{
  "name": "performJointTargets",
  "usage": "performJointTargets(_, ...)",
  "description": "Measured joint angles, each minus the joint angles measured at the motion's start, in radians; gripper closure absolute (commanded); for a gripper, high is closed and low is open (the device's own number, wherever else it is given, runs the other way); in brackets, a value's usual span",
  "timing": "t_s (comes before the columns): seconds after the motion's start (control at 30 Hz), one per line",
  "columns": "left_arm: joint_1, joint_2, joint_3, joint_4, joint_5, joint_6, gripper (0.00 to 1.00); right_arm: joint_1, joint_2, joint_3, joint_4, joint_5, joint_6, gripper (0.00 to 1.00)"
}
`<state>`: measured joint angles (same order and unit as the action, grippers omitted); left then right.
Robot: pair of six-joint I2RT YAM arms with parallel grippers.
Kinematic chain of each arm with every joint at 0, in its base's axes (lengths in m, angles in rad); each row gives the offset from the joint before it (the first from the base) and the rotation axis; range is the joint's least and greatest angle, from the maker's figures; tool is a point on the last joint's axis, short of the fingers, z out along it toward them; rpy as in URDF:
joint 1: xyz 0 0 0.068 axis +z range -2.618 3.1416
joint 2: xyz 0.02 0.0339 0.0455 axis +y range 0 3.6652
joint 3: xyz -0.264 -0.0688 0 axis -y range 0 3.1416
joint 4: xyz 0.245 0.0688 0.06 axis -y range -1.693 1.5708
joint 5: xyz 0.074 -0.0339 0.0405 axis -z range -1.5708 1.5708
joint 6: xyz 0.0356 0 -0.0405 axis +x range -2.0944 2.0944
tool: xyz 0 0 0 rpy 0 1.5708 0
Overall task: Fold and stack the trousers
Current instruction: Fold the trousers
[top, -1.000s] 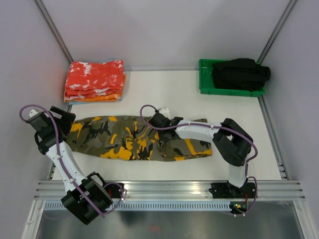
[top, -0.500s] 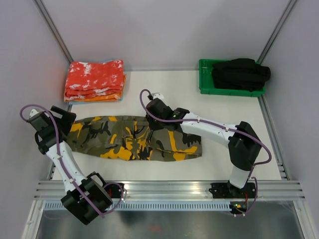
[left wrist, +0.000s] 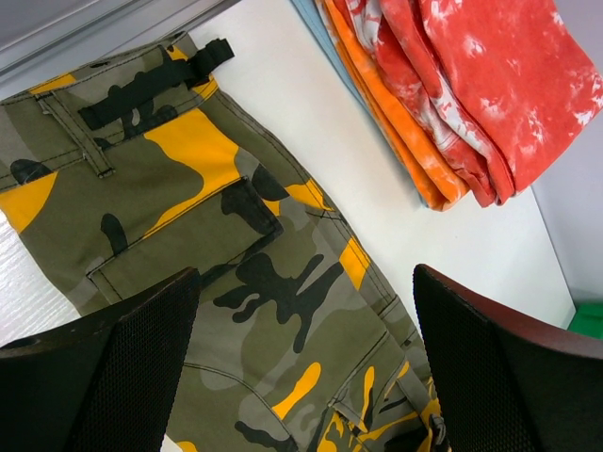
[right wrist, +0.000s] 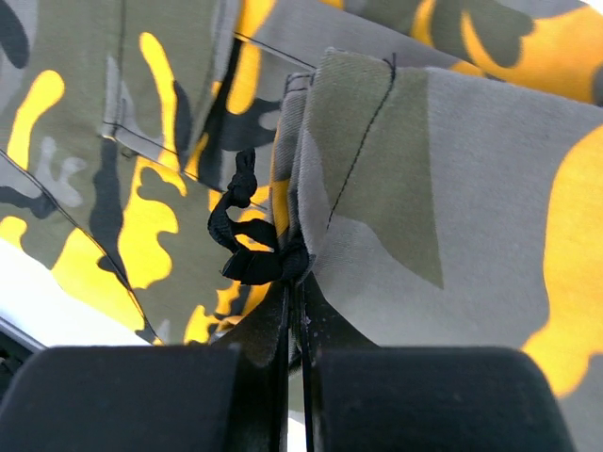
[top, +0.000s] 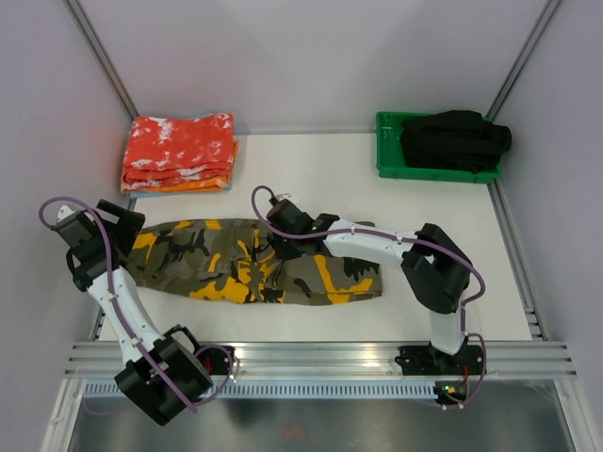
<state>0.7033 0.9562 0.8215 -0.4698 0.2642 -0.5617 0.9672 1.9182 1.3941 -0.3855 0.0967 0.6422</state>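
I see the trousers point(top: 217, 259) stretched along the middle of the tabletop, waistband toward its left edge, with my right gripper point(right wrist: 294, 306) pinched tight on a folded hem edge over their middle, while my left gripper point(left wrist: 303, 330) hovers above the waist end, its 2 fingers spread wide.

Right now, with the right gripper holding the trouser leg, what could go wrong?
The right gripper pinches the trousers only at the very edge, beside a black cord; the cloth may slip out. The left gripper hangs open above the waist, so the whole trousers might drag instead of folding.
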Motion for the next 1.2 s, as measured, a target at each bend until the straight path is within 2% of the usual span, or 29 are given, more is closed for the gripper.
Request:
performJointTargets(0.3,-0.005,0.000,0.000,0.000,0.000,0.000,0.02,0.005,0.096,0.053,0.025,-0.027,0.003,0.99)
performJointTargets(0.4,-0.006,0.000,0.000,0.000,0.000,0.000,0.02,0.005,0.111,0.063,0.024,-0.030,0.007,0.69)
performJointTargets(0.43,-0.006,0.000,0.000,0.000,0.000,0.000,0.02,0.005,0.113,0.066,0.023,-0.032,0.006,0.51)
performJointTargets(0.47,-0.006,0.000,0.000,0.000,0.000,0.000,0.02,0.005,0.113,0.070,0.018,-0.033,0.010,0.41)
performJointTargets(0.5,-0.008,0.000,0.000,0.001,0.000,0.000,0.02,0.006,0.112,0.079,0.011,-0.032,0.008,0.24)
performJointTargets(0.57,-0.010,0.000,0.000,0.002,0.001,0.000,0.02,0.006,0.109,0.101,-0.004,-0.027,-0.005,0.08)
performJointTargets(0.63,-0.014,0.000,-0.002,0.006,0.005,-0.001,0.02,0.005,0.092,0.126,-0.036,-0.019,-0.026,0.02)
performJointTargets(0.73,-0.019,0.000,-0.005,0.008,0.012,-0.003,0.02,-0.006,0.032,0.153,-0.072,-0.017,-0.048,0.02)
performJointTargets(0.87,-0.044,0.000,-0.005,0.008,0.023,-0.003,0.02,-0.084,-0.160,0.098,-0.074,-0.018,-0.057,0.02)
performJointTargets(0.93,-0.068,0.000,-0.005,0.008,0.028,-0.003,0.02,-0.163,-0.292,0.000,-0.060,-0.016,-0.055,0.02)
performJointTargets(1.03,-0.108,0.000,-0.003,0.006,0.035,-0.002,0.02,-0.352,-0.529,-0.235,-0.034,0.005,-0.043,0.02)
performJointTargets(1.13,-0.142,0.000,0.003,0.002,0.050,0.000,0.02,-0.496,-0.654,-0.437,-0.035,0.018,-0.032,0.02)
performJointTargets(1.2,-0.164,0.000,0.014,-0.004,0.060,0.004,0.02,-0.546,-0.700,-0.577,-0.027,0.011,-0.020,0.02)
